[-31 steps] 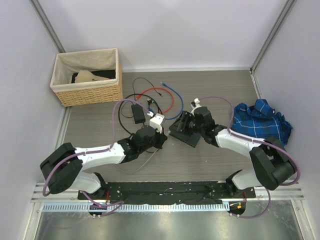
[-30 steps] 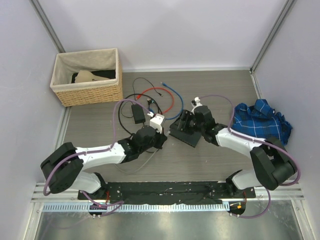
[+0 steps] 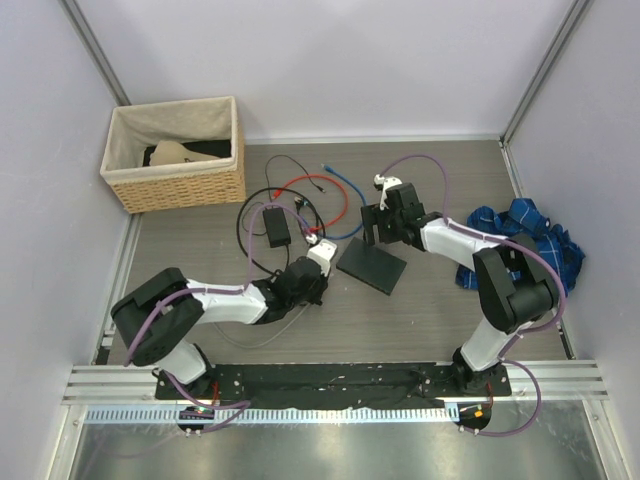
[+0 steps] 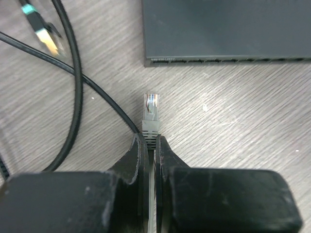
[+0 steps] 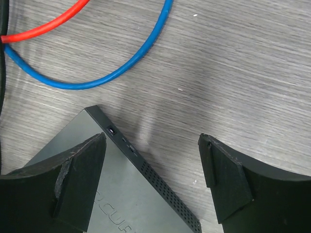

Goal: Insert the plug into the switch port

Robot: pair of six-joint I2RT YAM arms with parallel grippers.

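The switch (image 3: 372, 267) is a flat dark box lying on the table; in the left wrist view (image 4: 228, 26) its row of ports faces my fingers. My left gripper (image 3: 320, 284) (image 4: 151, 141) is shut on a grey cable just behind its clear plug (image 4: 151, 108). The plug points at the switch's left front corner, a short gap away. My right gripper (image 3: 380, 226) (image 5: 151, 141) is open and empty above the switch's far corner (image 5: 112, 189). One finger (image 5: 77, 170) is over the box and the other finger (image 5: 228, 179) is over bare table.
A black power brick (image 3: 275, 226) with black cords (image 4: 73, 92) lies left of the switch. Red (image 3: 310, 183) and blue (image 3: 345, 205) cables loop behind it. A wicker basket (image 3: 175, 155) stands at the back left. A blue plaid cloth (image 3: 525, 245) lies at the right.
My right gripper has moved away from the switch's top towards the back, so the switch now lies uncovered. My left gripper has shifted slightly nearer, still holding the plug cable.
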